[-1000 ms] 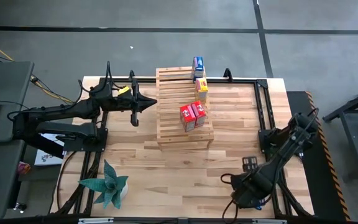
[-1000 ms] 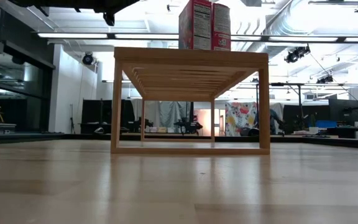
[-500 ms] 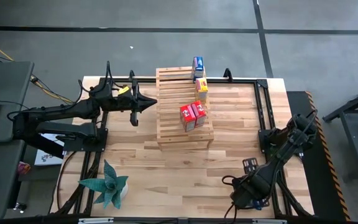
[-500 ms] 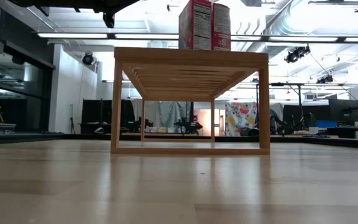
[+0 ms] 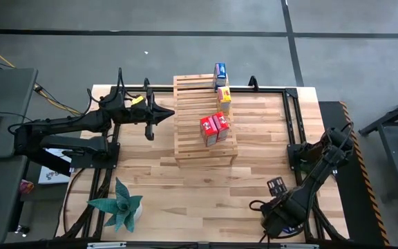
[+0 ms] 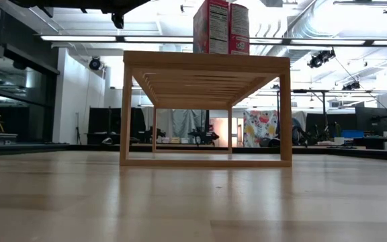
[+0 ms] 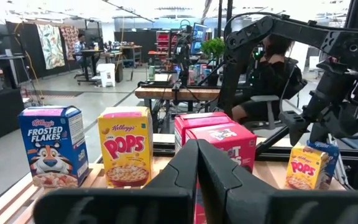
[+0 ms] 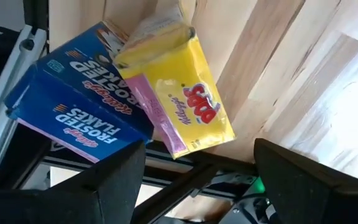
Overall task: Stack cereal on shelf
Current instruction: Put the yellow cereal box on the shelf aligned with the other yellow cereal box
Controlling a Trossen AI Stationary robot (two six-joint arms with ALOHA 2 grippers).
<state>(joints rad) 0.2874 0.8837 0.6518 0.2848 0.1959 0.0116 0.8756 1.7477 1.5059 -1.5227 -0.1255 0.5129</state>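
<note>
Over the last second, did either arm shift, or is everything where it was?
The right arm slid a little further toward the table's near right corner, its open pincer over a Frosted Flakes box and a Pops box lying there. Nothing grasped or released. The left pincer, shut beside the shelf, and the red boxes stayed put.

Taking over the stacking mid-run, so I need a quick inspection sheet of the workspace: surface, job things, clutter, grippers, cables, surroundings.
Surface: wooden table, bare in front of the rack.
Job's things: rack holds two red boxes, a yellow box and a blue box. Second blue box and second yellow box lie at the table's near right edge.
Clutter: teal plant, near left corner.
Grippers: left gripper shut, beside the rack; right gripper open over the loose boxes.
Cables: yellow cable on the floor at left.
Surroundings: person seated behind.
</note>
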